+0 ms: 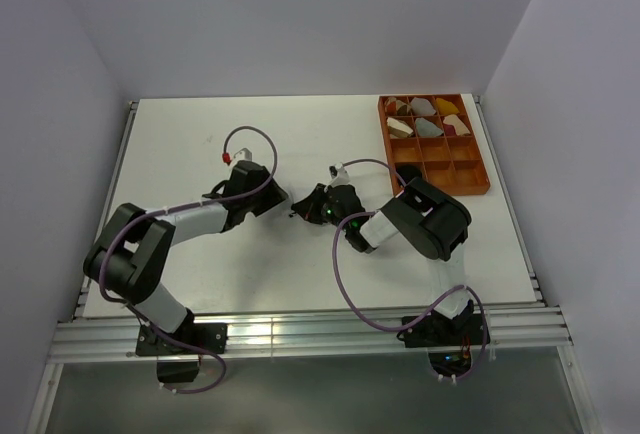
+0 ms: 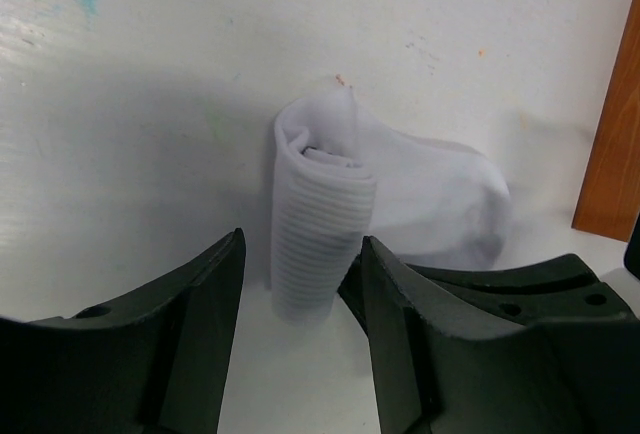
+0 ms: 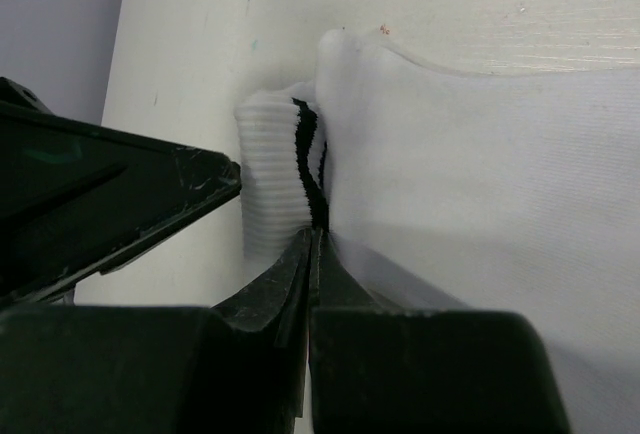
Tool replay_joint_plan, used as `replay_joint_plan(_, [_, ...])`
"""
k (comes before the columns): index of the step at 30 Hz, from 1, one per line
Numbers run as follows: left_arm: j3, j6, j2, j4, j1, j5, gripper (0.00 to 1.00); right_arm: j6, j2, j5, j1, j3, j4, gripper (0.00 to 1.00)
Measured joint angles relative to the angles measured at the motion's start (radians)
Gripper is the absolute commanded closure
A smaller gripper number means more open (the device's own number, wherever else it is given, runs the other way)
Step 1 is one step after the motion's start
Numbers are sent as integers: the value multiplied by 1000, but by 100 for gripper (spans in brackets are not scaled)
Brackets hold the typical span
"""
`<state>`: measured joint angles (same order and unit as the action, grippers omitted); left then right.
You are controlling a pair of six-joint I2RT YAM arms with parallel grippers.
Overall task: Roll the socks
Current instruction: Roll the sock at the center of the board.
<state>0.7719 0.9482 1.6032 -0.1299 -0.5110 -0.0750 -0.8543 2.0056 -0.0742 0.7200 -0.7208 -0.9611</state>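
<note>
A white sock (image 2: 430,194) lies on the white table (image 2: 150,74), its ribbed cuff end rolled into an upright tube (image 2: 320,224). My left gripper (image 2: 300,259) is open, one jaw on each side of that roll; the right jaw is at its side and the left jaw stands apart from it. In the right wrist view the sock (image 3: 480,154) shows a black cuff stripe (image 3: 308,154) running down into my right gripper (image 3: 317,234), which is shut on the sock's edge next to the roll. From above, both grippers meet at mid-table (image 1: 300,209) and hide the sock.
An orange compartment tray (image 1: 480,179) stands at the back right with several rolled bundles (image 1: 425,119) in its far cells; its edge (image 2: 612,154) shows right of the sock. The left gripper's dark finger (image 3: 120,204) sits close to the left of the right gripper.
</note>
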Motion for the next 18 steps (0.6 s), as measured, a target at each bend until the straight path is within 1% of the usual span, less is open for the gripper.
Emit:
replay_joint_plan(4, [0, -1, 31, -24, 19, 5, 45, 0, 0, -3, 0, 0, 1, 100])
replay_joint_plan(8, [-2, -2, 61, -61, 36, 40, 45, 0, 0, -6, -1, -4, 6, 100])
replay_joint_plan(18, [-78, 0, 79, -221, 45, 109, 45, 0, 0, -22, -1, -14, 27, 100])
